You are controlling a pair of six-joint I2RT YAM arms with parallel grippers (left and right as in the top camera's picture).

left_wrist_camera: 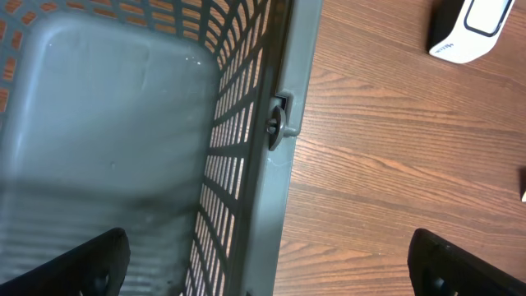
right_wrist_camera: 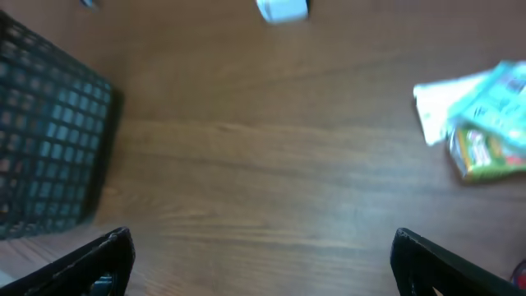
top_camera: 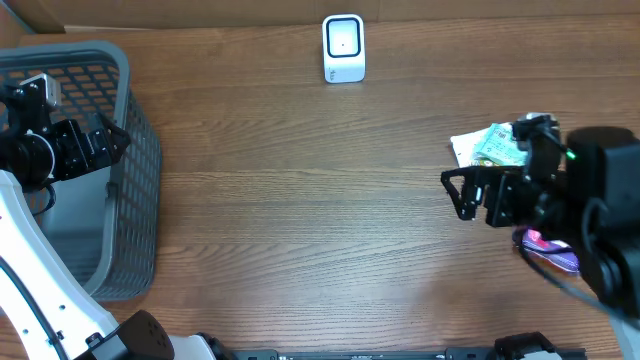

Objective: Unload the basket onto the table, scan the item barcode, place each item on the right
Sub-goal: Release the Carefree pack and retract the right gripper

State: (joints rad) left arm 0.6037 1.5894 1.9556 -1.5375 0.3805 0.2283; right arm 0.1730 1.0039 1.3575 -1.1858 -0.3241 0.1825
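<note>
The white barcode scanner (top_camera: 343, 47) stands at the table's far edge, and shows in the left wrist view (left_wrist_camera: 477, 29) and the right wrist view (right_wrist_camera: 282, 8) too. A pile of items, white and green packets (top_camera: 488, 146), lies at the right, blurred in the right wrist view (right_wrist_camera: 475, 115). My right gripper (top_camera: 457, 195) hangs just left of the pile, open and empty (right_wrist_camera: 263, 267), over bare wood. My left gripper (top_camera: 112, 140) is open and empty (left_wrist_camera: 271, 267), straddling the basket's right wall.
A grey mesh basket (top_camera: 135, 160) fills the left side; its rim (left_wrist_camera: 279, 164) runs up between my left fingers, and its inside looks bare. A purple item (top_camera: 552, 255) lies partly under the right arm.
</note>
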